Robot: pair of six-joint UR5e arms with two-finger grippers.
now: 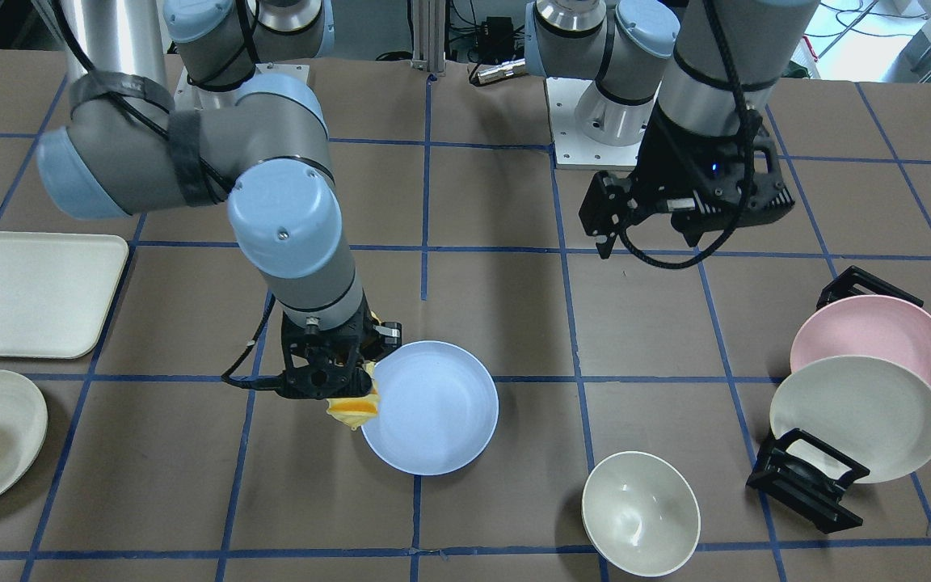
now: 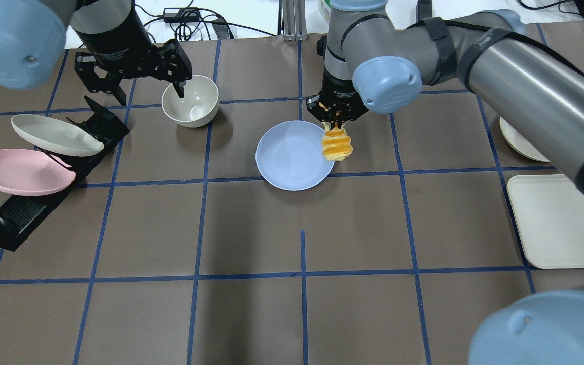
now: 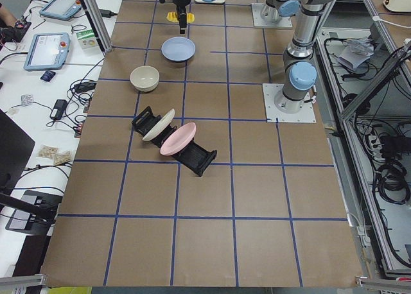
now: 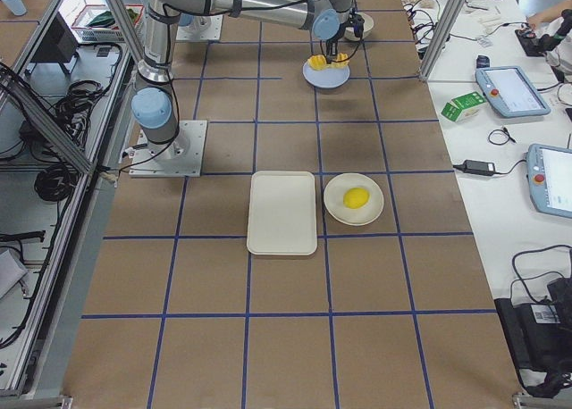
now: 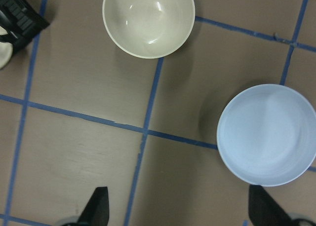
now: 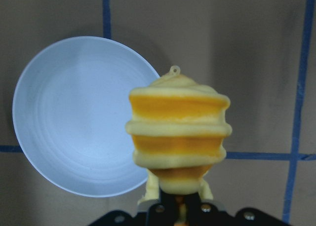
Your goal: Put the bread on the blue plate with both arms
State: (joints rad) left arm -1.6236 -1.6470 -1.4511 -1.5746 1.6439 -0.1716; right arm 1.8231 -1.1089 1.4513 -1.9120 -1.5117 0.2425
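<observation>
A brown worktop (image 2: 251,228), divided into squares by blue tape lines, is carrying everything. Around it the room is showing aluminium frame posts (image 4: 444,29) and loose cables (image 2: 190,25). The side views are also showing white benches (image 3: 38,101), where teach pendants (image 3: 46,50) and a green-and-white carton (image 4: 463,106) are lying.

The right claw (image 2: 334,121) is pinching the bread (image 2: 337,145) by 1 end, with its fingers closed tight on it. The loaf is hanging end-down over the right rim of the blue plate (image 2: 287,157) and is not lying in it. The left claw (image 2: 150,90) is hovering at the far left, next to a cream bowl (image 2: 190,100). It is spread wide and gripping nothing.

At the left, a pink plate (image 2: 21,171) and a cream plate (image 2: 56,134) are leaning in a black rack (image 2: 18,218). At the right, a cream tray (image 2: 560,223) is lying flat.

In the overhead view the right arm (image 2: 525,86) is covering the yellow fruit. The exterior right view is showing that fruit (image 4: 357,197) sitting on a cream dish (image 4: 332,208) just beside the tray.

Only the right wrist view is showing the loaf's yellow and orange ridges close up, and a small loop (image 6: 174,69) at its tip. The left wrist view is showing the 2 black fingertips (image 5: 98,208) far apart, with bare worktop between them.
</observation>
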